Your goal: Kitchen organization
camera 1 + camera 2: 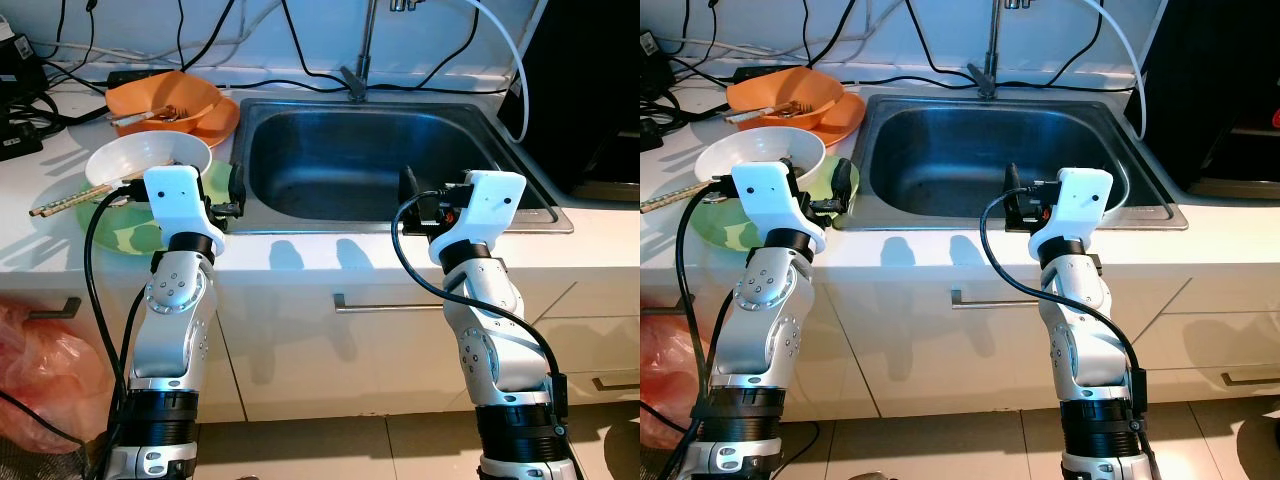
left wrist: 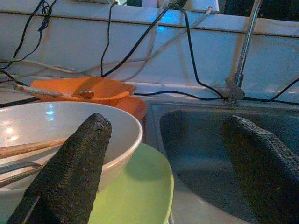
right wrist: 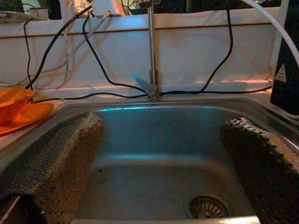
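A white bowl (image 1: pixel 148 160) holding chopsticks (image 1: pixel 65 203) rests on a green plate (image 1: pixel 130 238) on the white counter, left of the steel sink (image 1: pixel 370 165). Behind it an orange bowl (image 1: pixel 165 100) with utensils sits on an orange plate (image 1: pixel 222 125). My left gripper (image 2: pixel 168 122) is open at the counter's front edge; one finger is in front of the white bowl (image 2: pixel 60 126) and the other is over the sink's edge. My right gripper (image 3: pixel 163 122) is open and empty, level with the sink's front rim and facing the drain (image 3: pixel 208 206) and the faucet (image 3: pixel 150 51).
Black cables run along the back wall and the counter's left end (image 1: pixel 30 100). A white hose (image 1: pixel 512 60) curves down at the sink's right. A dark appliance (image 1: pixel 590 90) stands at the right. A pink plastic bag (image 1: pixel 40 370) hangs low on the left. Drawers with handles (image 1: pixel 385 305) sit below the counter.
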{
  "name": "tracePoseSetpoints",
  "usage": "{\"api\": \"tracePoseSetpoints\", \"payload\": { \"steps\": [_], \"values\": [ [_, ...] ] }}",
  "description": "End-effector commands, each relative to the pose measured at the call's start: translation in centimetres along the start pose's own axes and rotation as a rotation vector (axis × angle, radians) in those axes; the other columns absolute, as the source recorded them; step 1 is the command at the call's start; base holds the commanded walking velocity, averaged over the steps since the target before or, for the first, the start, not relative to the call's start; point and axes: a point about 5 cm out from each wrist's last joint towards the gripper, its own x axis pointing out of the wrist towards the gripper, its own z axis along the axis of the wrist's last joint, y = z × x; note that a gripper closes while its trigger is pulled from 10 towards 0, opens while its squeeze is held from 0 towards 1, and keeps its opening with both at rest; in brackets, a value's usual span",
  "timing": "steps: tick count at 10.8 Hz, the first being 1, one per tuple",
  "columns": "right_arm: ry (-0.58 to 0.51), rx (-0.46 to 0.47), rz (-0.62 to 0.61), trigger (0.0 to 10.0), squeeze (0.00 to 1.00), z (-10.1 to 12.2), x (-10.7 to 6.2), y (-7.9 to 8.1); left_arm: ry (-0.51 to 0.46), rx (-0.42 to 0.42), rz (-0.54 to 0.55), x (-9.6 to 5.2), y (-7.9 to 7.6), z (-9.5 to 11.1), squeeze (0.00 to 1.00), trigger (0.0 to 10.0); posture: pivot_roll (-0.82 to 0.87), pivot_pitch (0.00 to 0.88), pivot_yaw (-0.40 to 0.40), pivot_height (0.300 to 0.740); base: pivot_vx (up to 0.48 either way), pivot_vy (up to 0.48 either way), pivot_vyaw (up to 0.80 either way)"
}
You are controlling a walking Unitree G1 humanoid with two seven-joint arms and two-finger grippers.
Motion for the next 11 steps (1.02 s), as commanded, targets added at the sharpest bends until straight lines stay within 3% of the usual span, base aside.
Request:
{"api": "tracePoseSetpoints", "payload": {
  "steps": [1, 11],
  "values": [
    [0.007, 0.002, -0.010, 10.0, 0.00, 0.1, 0.2, -0.2, 0.007, 0.007, -0.001, 0.3, -0.2, 0.1, 0.00, 10.0, 0.06, 0.014, -0.029, 0.740, 0.000, 0.000, 0.00],
    [0.054, 0.024, -0.031, 10.0, 0.00, -1.1, -0.2, -0.9, -0.004, 0.024, -0.017, 0.4, -0.4, 0.4, 0.00, 10.0, 0.07, 0.019, -0.017, 0.740, 0.000, 0.000, 0.00]
  ]
}}
